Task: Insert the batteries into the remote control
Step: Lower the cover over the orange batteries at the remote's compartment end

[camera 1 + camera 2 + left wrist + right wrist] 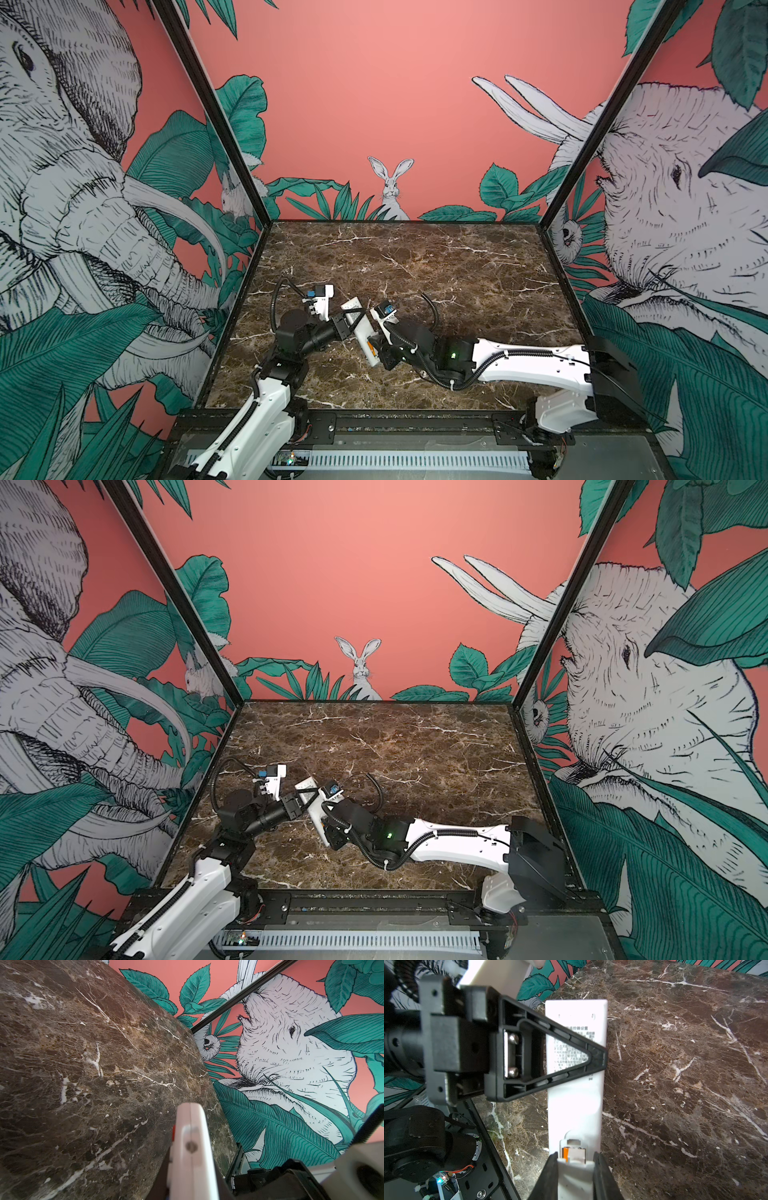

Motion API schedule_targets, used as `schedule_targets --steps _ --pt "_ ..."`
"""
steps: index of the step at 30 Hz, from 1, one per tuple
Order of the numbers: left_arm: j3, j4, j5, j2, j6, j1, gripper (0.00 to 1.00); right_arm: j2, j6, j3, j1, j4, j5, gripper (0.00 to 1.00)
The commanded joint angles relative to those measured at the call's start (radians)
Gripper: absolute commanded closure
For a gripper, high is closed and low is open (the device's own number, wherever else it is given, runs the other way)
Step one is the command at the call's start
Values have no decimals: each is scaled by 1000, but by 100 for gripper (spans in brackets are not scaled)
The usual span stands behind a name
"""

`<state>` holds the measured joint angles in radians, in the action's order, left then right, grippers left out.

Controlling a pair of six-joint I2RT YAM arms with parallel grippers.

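You have the remote (363, 332) held in your left tool, in the lower middle of both top views, over the front part of the bench (457, 270). It runs slantwise, with its far end pointing up and to the left of the frame. Your left tool (354, 318) is clamped across the remote near its far end. In the right wrist view one of its black triangular fingers (597, 1053) lies flat over the printed white back. Your right tool (575, 1176) holds the small white battery cover over the near end, with a black finger pressing on each side of the cover. Just ahead of those fingers the battery bay (574, 1151) stands open, and one orange battery (565, 1153) sits inside it. The left wrist view shows the remote (193, 1153) edge-on, with the bench behind it.
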<state>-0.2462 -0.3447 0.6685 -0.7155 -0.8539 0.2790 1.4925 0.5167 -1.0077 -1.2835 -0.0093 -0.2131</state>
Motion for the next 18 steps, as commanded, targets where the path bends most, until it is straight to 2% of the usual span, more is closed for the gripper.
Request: schedule_targets --steps 1,18 --pt "2 -16 0 22 -10 2 100 12 22 7 -11 44 1 93" --pt "4 -17 -1 27 -13 2 100 42 32 40 -15 69 -3 94"
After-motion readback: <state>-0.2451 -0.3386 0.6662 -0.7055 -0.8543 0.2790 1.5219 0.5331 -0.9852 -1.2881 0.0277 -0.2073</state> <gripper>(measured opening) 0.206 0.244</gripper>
